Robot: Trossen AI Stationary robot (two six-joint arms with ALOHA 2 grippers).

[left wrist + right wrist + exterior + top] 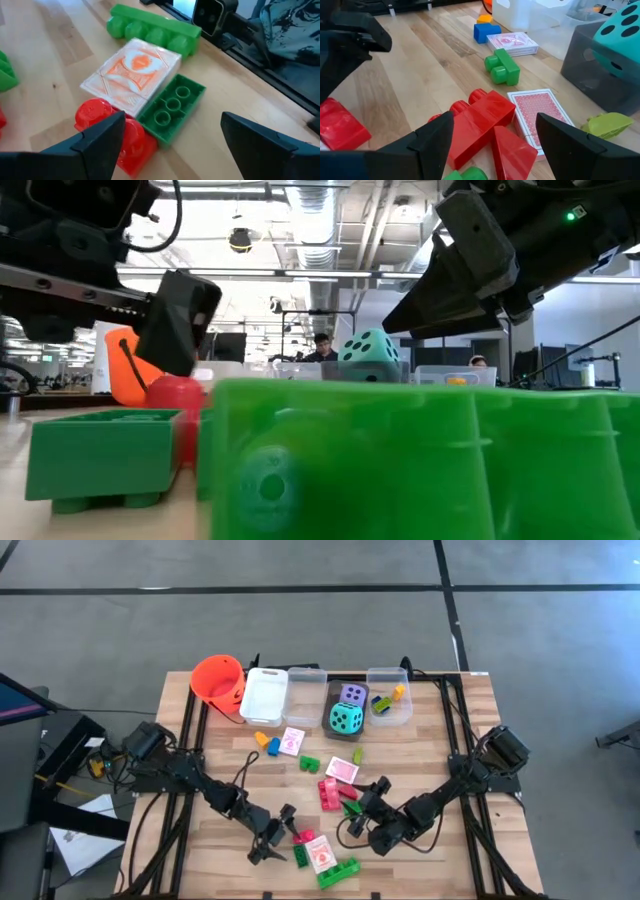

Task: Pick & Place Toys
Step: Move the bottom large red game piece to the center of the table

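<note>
My left gripper (279, 836) stands open near the table's front edge, its fingers slanting down. Just ahead of them lie a red brick (111, 125), a green brick (172, 106), a pink-white card pack (132, 75) and a long green brick (152, 30), all flat on the wood. The red brick lies close by one finger (102, 137); whether they touch, I cannot tell. My right gripper (363, 805) is open too, over the table's middle. Before it lie two red bricks (480, 119), a card pack (540, 112) and a small green brick (502, 66).
Along the far edge stand an orange bucket (218, 680), clear bins (266, 695) and a dark bin (334, 698) with a teal die (347, 719) and a purple die (352, 693). More bricks and a card pack (292, 740) lie mid-table. The two grippers are close together.
</note>
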